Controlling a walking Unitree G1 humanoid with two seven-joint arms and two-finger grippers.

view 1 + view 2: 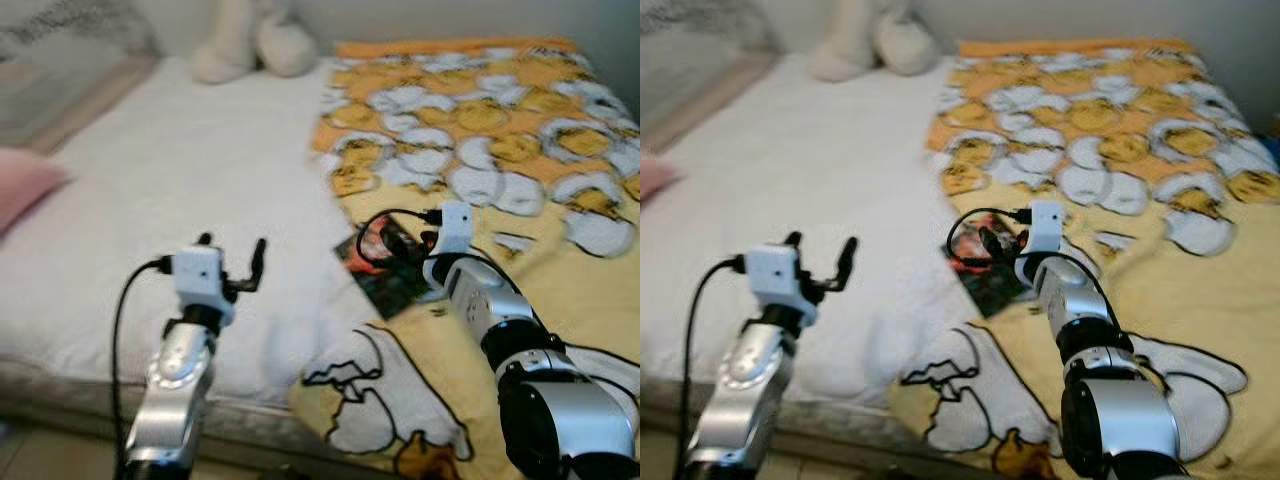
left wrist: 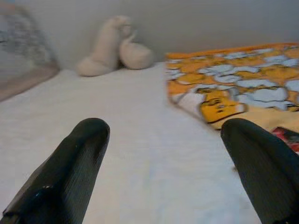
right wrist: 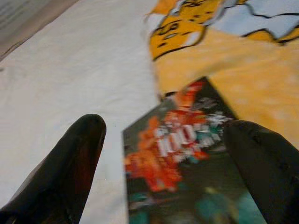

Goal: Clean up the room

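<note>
You're lining up to pick the book (image 3: 182, 154) lying at the yellow blanket (image 1: 520, 150)'s edge, near the bed (image 1: 180, 180)'s front. Your right pincer (image 3: 163, 149) hovers released above it; the left pincer (image 1: 232, 262) waits released over white sheet. Next, descend and straddle one edge.

Left silver arm raised forward, its two-fingered black left gripper (image 1: 232, 256) spread wide; right silver arm stretched ahead, right gripper (image 3: 163, 154) parted too, angled down.
</note>
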